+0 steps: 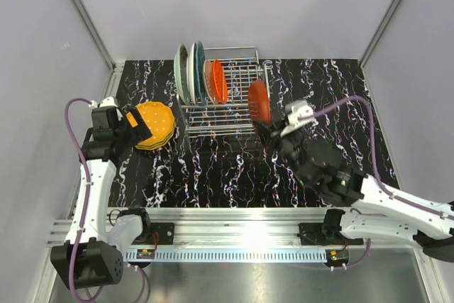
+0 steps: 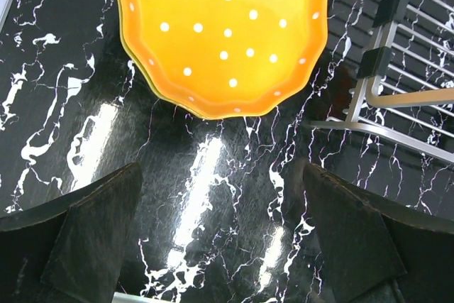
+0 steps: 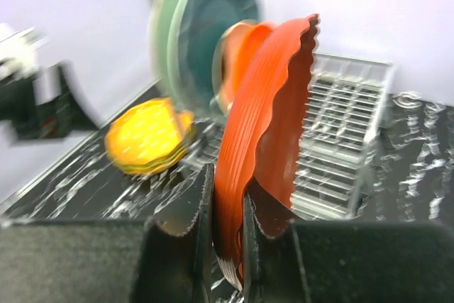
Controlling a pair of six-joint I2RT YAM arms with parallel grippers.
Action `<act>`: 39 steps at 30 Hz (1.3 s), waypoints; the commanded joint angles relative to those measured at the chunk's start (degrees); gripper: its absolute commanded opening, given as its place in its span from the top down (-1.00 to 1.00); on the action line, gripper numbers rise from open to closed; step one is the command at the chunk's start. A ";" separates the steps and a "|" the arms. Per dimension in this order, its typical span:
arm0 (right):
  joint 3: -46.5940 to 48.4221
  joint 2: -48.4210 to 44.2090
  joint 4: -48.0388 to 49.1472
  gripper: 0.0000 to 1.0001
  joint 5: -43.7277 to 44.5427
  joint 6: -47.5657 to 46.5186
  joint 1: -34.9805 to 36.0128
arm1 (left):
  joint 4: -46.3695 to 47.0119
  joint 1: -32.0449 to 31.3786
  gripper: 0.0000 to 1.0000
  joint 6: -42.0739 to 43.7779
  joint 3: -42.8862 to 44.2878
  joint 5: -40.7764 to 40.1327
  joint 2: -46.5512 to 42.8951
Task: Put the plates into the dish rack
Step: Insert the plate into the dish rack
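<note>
The chrome wire dish rack (image 1: 237, 108) stands at the back middle. Mint, teal, cream and red-orange plates (image 1: 197, 74) stand upright in its left slots. My right gripper (image 1: 270, 131) is shut on the rim of a red-orange plate (image 1: 259, 101), held on edge beside the rack's right front corner; the right wrist view shows the plate (image 3: 266, 118) pinched between the fingers. An orange dotted plate (image 1: 155, 124) lies on a yellow-green plate at the left, also in the left wrist view (image 2: 221, 33). My left gripper (image 2: 221, 246) is open and empty, just short of that stack.
The black marbled table (image 1: 213, 175) carries everything. Grey walls close the left, back and right sides. The rack's corner (image 2: 404, 97) shows at the right of the left wrist view. A metal rail with the arm bases runs along the near edge.
</note>
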 commanded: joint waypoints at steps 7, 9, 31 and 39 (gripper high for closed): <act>21.67 17.58 1.40 1.00 -14.88 1.97 -16.34 | 3.52 0.00 -0.98 1.04 -0.36 1.05 -2.25; 24.24 20.14 1.04 1.00 -16.73 2.59 -17.92 | 3.60 -0.09 -0.98 1.04 -0.36 1.49 -2.16; 31.82 38.78 3.85 1.00 -20.52 8.48 -22.59 | 3.96 0.00 -0.98 0.87 -0.71 2.45 -2.86; 31.02 39.58 4.03 1.00 -16.56 9.80 -22.67 | 4.04 0.00 -0.98 0.87 -0.71 2.98 -2.95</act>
